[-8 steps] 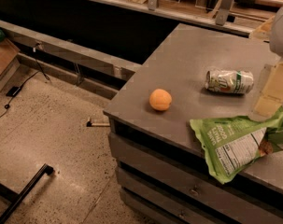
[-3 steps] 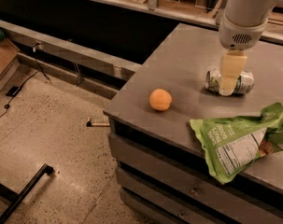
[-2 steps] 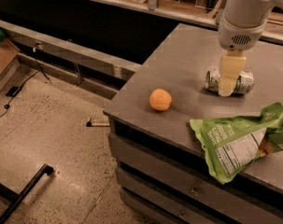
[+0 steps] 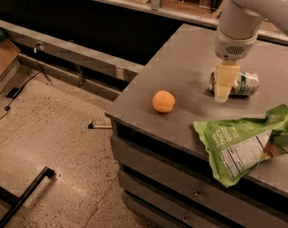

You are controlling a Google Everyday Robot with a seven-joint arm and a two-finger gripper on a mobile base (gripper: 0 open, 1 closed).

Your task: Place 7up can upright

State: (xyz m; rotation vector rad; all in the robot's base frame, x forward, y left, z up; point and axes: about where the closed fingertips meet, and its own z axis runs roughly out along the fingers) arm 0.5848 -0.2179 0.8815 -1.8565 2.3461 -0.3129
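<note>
**Grey bench [image 4: 181, 56], viewed from above its front-left corner.** An orange [image 4: 163, 101] rests near the front edge and serves as the reference.

- **Can:** The 7up can [image 4: 243, 83] lies on its side on the bench, to the right of the orange and slightly farther back. Its long axis runs roughly left to right, and the silver-white body shows green print.
- **Pincer:** The pincer [image 4: 222, 94] hangs straight down from the white arm [image 4: 238, 27]. It stands at the end of the can that faces the orange. Its cream-coloured tip is well above the bench surface and overlaps the can in this view. Whether the pincer is released or clenched on the can cannot be told.
- **Bag:** A green snack bag [image 4: 243, 141] lies flat to the right of the orange, nearer the front edge, with its label panel up. It is apart from the can.
- **Surroundings:** Below the orange, drawer fronts [image 4: 181, 184] form the face of the bench. Left of the orange, the speckled floor [image 4: 48, 127] carries a black bar [image 4: 22, 198].
</note>
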